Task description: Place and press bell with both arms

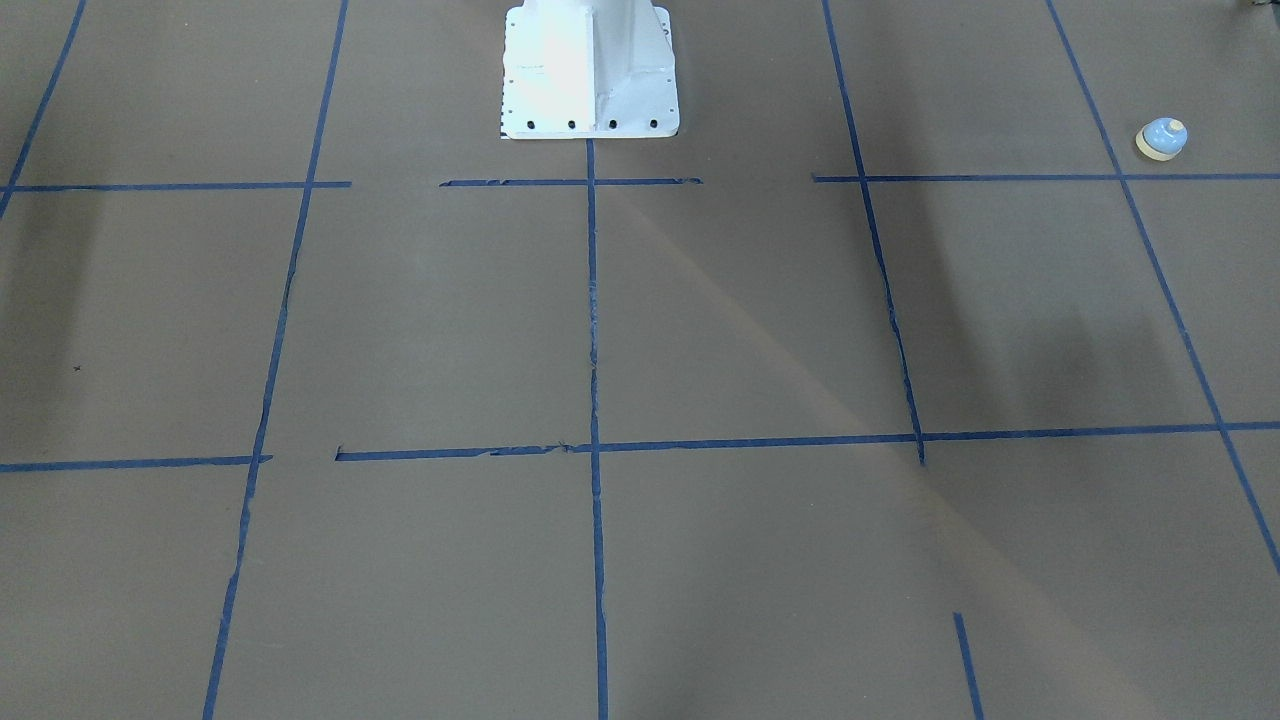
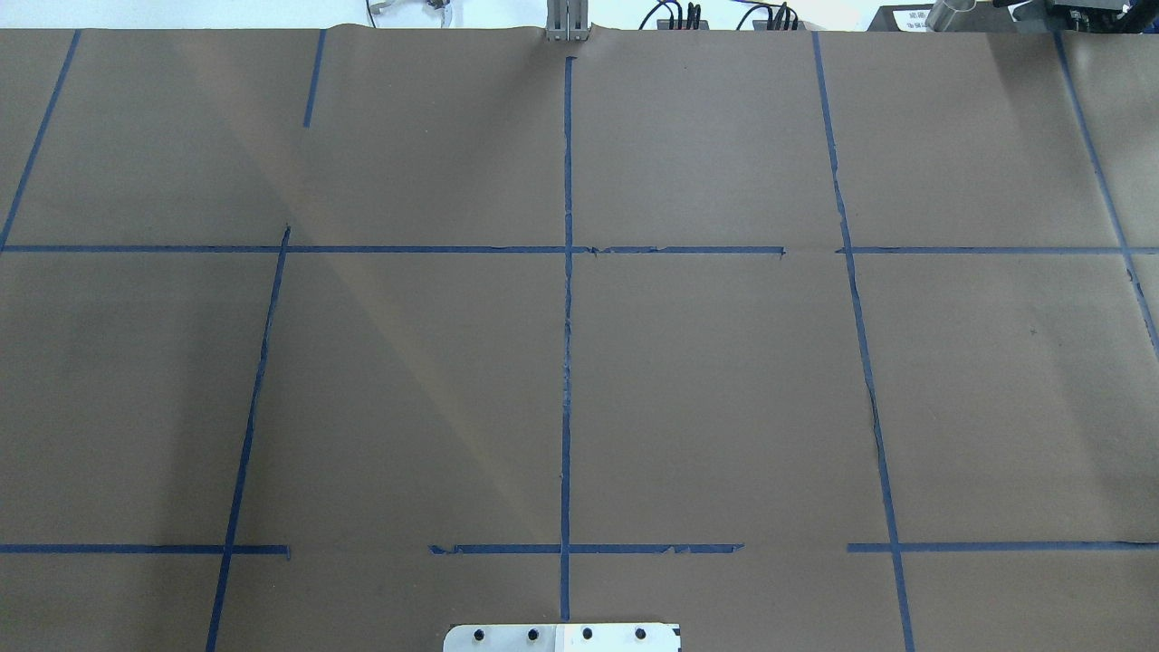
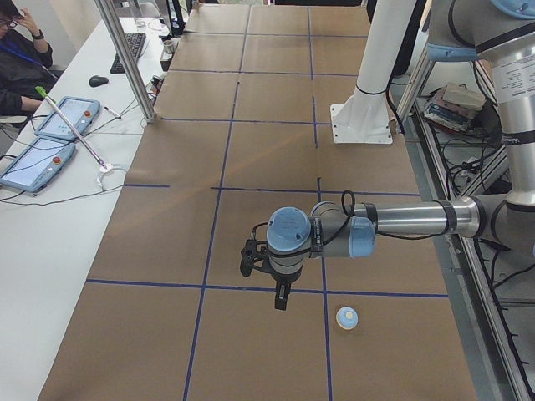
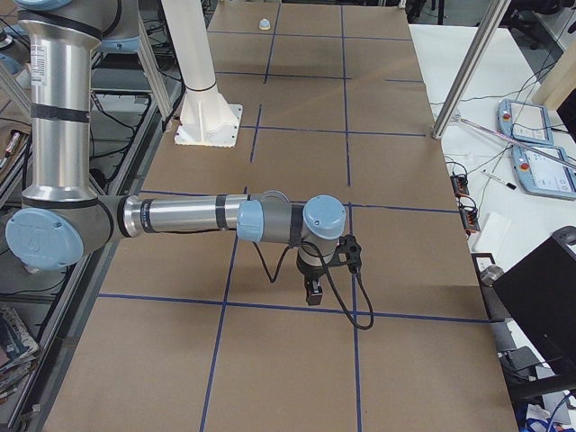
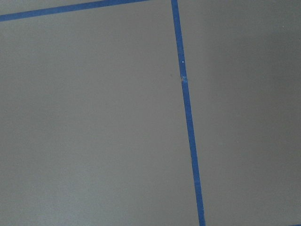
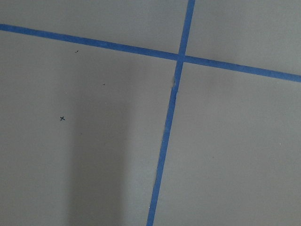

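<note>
While bell sits upright, left tool hovers

Brown paper surface, blue tape line top to bottom, second strip across the top-left corner.

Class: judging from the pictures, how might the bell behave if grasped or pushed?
The bell is small, so probably light. Its rounded dome may slip from a grip placed high. Its wide base sits flat, so a push likely slides it rather than tips it.
</note>
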Controlling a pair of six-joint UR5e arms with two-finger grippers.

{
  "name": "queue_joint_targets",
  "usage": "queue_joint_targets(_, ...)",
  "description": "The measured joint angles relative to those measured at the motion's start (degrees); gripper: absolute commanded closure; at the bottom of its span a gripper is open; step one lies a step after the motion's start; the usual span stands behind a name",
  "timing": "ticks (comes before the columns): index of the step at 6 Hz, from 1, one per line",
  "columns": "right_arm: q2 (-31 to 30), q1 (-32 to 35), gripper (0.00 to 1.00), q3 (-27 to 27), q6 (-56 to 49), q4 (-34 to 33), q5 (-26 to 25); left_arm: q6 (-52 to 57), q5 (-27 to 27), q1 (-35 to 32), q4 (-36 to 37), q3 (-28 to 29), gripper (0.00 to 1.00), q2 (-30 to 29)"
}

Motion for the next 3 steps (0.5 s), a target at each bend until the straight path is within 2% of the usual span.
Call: queue_joint_targets(3, 0.0, 0.0, 0.00, 0.0, 0.0, 0.0, 0.0, -0.2, 0.0, 0.1, -0.1, -0.5, 0.00, 0.0)
